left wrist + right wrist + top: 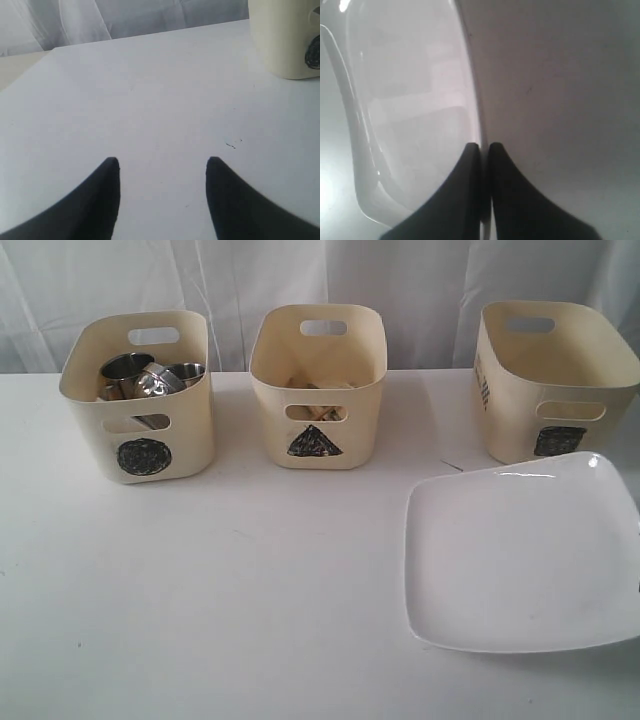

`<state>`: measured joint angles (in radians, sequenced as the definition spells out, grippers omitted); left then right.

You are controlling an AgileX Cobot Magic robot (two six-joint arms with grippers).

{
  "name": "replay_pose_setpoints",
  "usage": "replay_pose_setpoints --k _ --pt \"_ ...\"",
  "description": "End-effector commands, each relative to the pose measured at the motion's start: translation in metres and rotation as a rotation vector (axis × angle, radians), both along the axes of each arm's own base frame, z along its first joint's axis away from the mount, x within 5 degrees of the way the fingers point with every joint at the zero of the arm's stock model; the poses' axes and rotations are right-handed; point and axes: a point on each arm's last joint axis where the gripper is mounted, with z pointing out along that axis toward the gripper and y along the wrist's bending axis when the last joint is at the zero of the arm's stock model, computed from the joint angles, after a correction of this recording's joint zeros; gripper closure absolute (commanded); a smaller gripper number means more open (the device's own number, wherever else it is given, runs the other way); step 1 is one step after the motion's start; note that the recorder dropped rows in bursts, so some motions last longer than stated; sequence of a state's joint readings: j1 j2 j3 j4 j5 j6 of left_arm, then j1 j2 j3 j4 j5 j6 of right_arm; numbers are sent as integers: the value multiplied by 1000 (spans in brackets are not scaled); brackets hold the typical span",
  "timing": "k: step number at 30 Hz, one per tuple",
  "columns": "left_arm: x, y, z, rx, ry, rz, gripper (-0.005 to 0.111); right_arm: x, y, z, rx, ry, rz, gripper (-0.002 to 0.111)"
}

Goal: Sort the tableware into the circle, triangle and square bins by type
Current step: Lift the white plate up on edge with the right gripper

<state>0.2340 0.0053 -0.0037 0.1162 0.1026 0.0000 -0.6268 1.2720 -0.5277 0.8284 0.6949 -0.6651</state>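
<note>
The large white square plate (520, 560) lies at the front right of the table, in front of the square bin (520, 410). In the right wrist view my right gripper (483, 146) is shut on the plate's (415, 100) thin rim, one finger over it and one under. The circle bin (190, 440) holds steel mugs (127, 368) and a steel bowl (160, 382). Wooden pieces (318, 412) show inside the triangle bin (350, 430). My left gripper (162, 162) hangs open over bare table, with the circle bin (285, 40) off to one side. Neither gripper shows in the exterior view.
The three bins stand in a row along the back of the white table (250, 590), before a white curtain (240, 280). A few small dark specks (232, 145) mark the tabletop near the left gripper.
</note>
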Motion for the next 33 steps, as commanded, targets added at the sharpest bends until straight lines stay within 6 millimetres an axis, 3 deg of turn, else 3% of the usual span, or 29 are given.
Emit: replay_pose_setpoints --k 1,14,22,33 --pt "0 0 -1 -8 -8 1 50 -7 6 17 -44 -67 24 108" --pt "0 0 -1 -8 -8 1 50 -21 20 46 -102 -189 46 108" --pt "0 0 -1 -8 -8 1 50 -26 22 62 -144 -284 -26 108" --pt "0 0 -1 -8 -8 1 50 -13 10 112 -211 -418 -80 108"
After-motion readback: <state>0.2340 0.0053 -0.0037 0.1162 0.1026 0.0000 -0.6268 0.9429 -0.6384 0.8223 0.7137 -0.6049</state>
